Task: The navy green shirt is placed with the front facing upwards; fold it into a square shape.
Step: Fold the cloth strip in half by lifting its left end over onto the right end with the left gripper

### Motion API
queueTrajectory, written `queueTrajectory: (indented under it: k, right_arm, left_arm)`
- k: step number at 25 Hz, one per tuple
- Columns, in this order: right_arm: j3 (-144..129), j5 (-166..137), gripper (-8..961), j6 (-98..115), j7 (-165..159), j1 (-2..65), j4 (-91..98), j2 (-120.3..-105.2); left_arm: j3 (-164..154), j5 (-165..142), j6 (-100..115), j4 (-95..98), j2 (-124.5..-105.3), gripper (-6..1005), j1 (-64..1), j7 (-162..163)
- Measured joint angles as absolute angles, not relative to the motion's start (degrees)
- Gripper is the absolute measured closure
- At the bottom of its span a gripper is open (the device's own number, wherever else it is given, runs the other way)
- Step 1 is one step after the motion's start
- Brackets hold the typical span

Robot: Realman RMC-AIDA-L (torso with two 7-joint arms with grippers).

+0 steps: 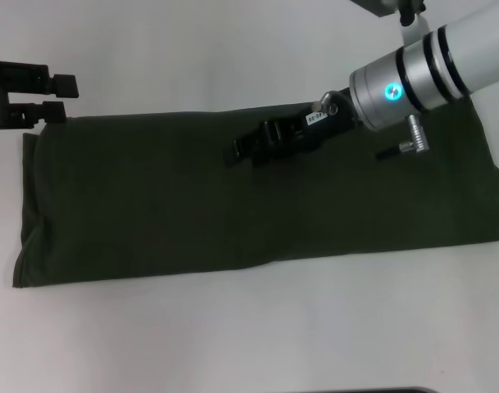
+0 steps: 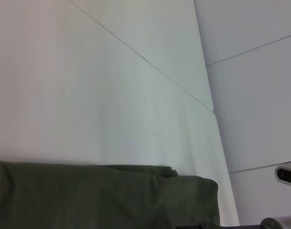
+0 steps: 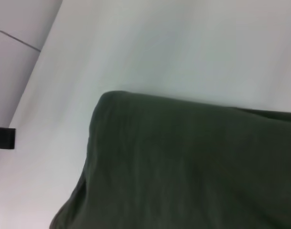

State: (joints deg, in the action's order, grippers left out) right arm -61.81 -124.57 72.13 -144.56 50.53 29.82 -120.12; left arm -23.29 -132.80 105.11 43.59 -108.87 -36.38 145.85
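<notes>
Navy green shirt (image 1: 192,205) looks limp; I'd pinch its left edge. Right gripper (image 1: 247,150): jaws unclear; left gripper (image 1: 59,97): jaws part open.

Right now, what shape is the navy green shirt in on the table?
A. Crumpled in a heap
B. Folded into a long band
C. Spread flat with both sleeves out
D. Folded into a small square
B: the navy green shirt lies as a long flat band across the table, no sleeves showing.
</notes>
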Motion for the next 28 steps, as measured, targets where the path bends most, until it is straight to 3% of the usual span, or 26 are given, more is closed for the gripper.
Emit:
queueTrajectory:
  k: [14,20,28]
  right_arm:
    - [-66.25,-124.06,328,63.64,-144.37,51.92,25.30,-120.14]
    - [-66.22,-115.04,328,73.20,-142.93,50.69,28.87,-119.61]
    - [-72.83,-112.60,328,70.96,-142.68,52.40,24.30,-120.73]
  left_arm:
    - [-22.76,-132.80,105.11,43.50,-108.89,446,-36.22,145.74]
    - [-22.76,-132.50,105.11,43.50,-108.89,445,-36.09,145.63]
    - [-22.76,-132.06,105.12,43.50,-108.89,445,-35.97,145.55]
